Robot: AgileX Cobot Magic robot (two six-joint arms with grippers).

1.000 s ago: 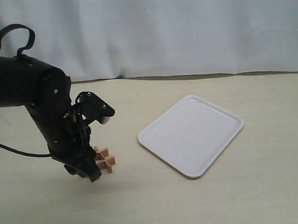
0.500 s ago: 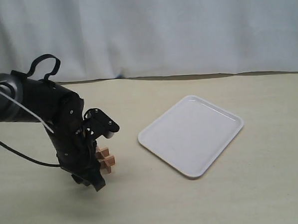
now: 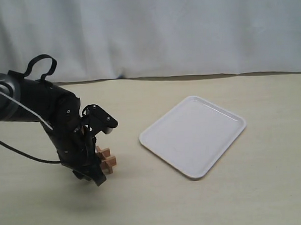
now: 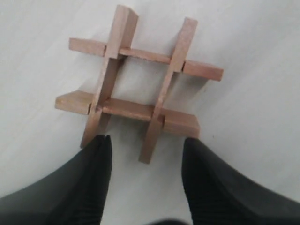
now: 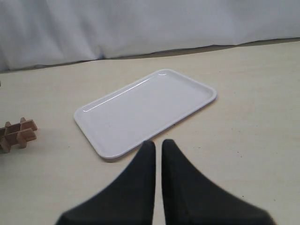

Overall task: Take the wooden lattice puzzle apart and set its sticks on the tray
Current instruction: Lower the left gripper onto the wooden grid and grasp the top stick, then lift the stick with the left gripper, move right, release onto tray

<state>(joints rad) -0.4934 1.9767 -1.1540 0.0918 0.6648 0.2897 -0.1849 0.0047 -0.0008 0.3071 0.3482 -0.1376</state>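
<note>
**Desk:** What can't you make out from your seat?

**Me:** On the exterior view my left arm (image 3: pixel 44 105) covers most of the wooden lattice puzzle (image 4: pixel 133 108). Only a few stick ends poke out beside it. The right wrist view cuts the puzzle off at the picture's edge. I see my right arm only through its own wrist camera. One finger of the left gripper (image 4: pixel 145 142) sits just beside a stick end, and I cannot tell whether it touches the wood.

**Desk:** Gripper states?

**Me:** The left gripper is spread wide and grasps nothing. One stick end lies between its fingers (image 4: pixel 93 183). The right gripper (image 5: pixel 158 143) is pinched together on nothing, with only a thin slit between its tips. The tray (image 3: pixel 192 135) lies ahead of those tips.

**Desk:** Counts?

**Me:** One puzzle, all in one piece. It has four sticks (image 4: pixel 114 65), two crossed over two. There is one tray, and one black cable (image 3: pixel 21 152) trails from the left arm.

**Desk:** Where is the puzzle against the tray?

**Me:** It is on the table (image 3: pixel 220 199), off the tray, to the tray's left in the exterior view. It is near the tray, with a strip of bare table between them.
</note>
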